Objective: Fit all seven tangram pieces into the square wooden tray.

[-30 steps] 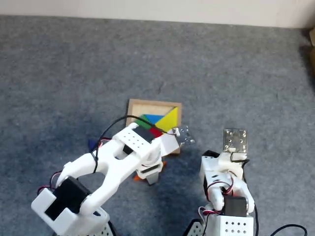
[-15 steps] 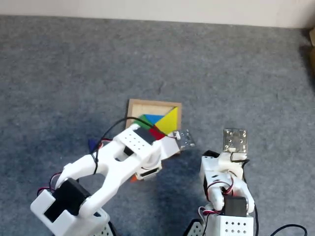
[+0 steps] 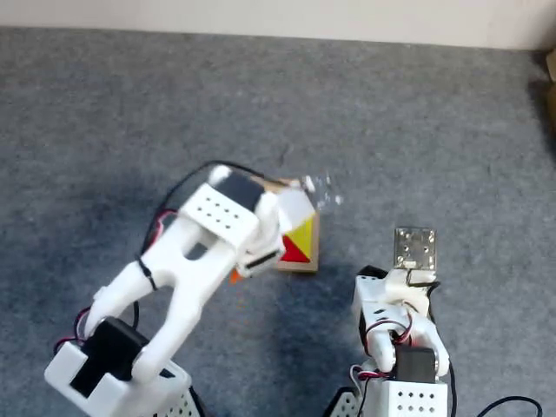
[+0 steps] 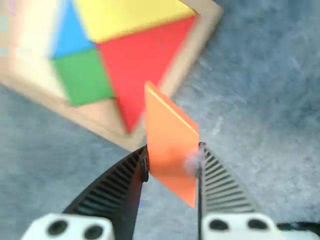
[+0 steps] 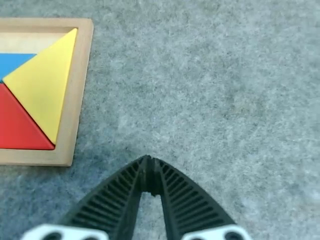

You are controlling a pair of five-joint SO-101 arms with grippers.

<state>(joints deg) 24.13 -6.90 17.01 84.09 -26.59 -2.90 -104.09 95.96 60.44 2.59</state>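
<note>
Currently, the left gripper [image 4: 170,160] is clamping the orange piece [image 4: 170,145] on edge, with a corner of the tray [image 4: 202,37] just ahead of its fingertips. The red piece [image 4: 145,65] and green piece [image 4: 82,80] are lying in the tray beyond. The carrying step is running. Next, the orange piece is needing laying flat over bare wood, probably past the green piece, where the view is blurring. The right gripper [image 5: 150,182] is sitting closed and empty, with the tray off to one side of it.
</note>
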